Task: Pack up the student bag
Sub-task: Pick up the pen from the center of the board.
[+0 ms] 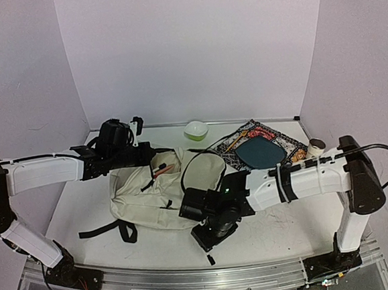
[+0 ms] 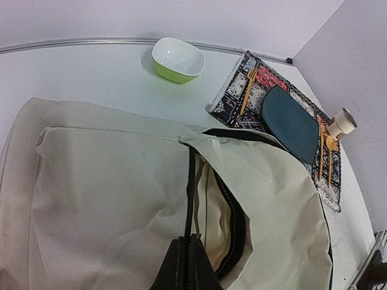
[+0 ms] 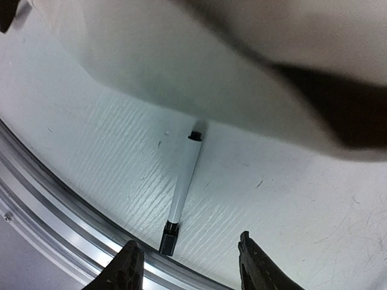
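The cream student bag (image 1: pixel 151 199) lies flat in the middle of the table with its black zipper partly open (image 2: pixel 233 223). My left gripper (image 1: pixel 146 153) is at the bag's top edge; in its wrist view the fingers (image 2: pixel 188 266) are shut on the black zipper edge of the bag. A red-tipped pen (image 1: pixel 159 169) lies at the opening. My right gripper (image 1: pixel 213 237) points down at the table in front of the bag, open and empty (image 3: pixel 190 269). A white marker with a black cap (image 3: pixel 181 193) lies just beyond its fingertips, one end just short of the bag's edge (image 3: pixel 199 78).
A green bowl (image 1: pixel 195 129) (image 2: pixel 177 58) stands at the back. A patterned mat (image 1: pixel 281 145) at the back right carries a dark teal plate (image 2: pixel 290 121), a yellow fork (image 2: pixel 248 87) and a white cup (image 1: pixel 316 147). The aluminium rail (image 3: pixel 54 199) runs along the near edge.
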You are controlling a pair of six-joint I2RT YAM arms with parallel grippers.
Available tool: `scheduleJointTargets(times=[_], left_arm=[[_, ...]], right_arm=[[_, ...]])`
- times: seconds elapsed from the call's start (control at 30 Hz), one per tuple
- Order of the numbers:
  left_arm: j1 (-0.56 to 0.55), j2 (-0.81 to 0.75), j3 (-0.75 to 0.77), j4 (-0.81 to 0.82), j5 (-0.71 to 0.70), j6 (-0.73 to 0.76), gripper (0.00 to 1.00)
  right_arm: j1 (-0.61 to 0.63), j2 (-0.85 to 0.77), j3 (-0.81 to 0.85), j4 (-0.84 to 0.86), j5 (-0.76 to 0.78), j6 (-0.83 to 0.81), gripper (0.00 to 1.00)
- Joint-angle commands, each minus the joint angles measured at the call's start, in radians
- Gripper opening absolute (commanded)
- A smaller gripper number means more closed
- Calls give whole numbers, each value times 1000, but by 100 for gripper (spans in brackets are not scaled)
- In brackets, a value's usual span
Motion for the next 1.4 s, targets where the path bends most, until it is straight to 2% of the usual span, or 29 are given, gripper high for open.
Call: scheduleJointTargets(times=[0.0,0.3,0.67,0.93,1.1,1.27,1.37], left_arm=[[8,-38,11,71,-42,-5,0],[8,-33,18,72,-42,-1,0],[8,-21,26,72,-35,-3,0],[8,-19,24,72,-37,-3,0],[8,-23,22,72,-40,-1,0],[8,-23,23,72,-38,-1,0],[8,-22,25,72,-35,-2,0]], right_arm=[[23,75,58,-102,-33,11,54],[28,181,74,-107,-86,7,46],[30,211,26,-112,-114,29,33],[30,243,3,-142,-111,42,29],[30,226,-13,-171,-56,56,19],[30,149,-34,-175,-18,65,2],[28,95,-52,-178,-7,64,0]])
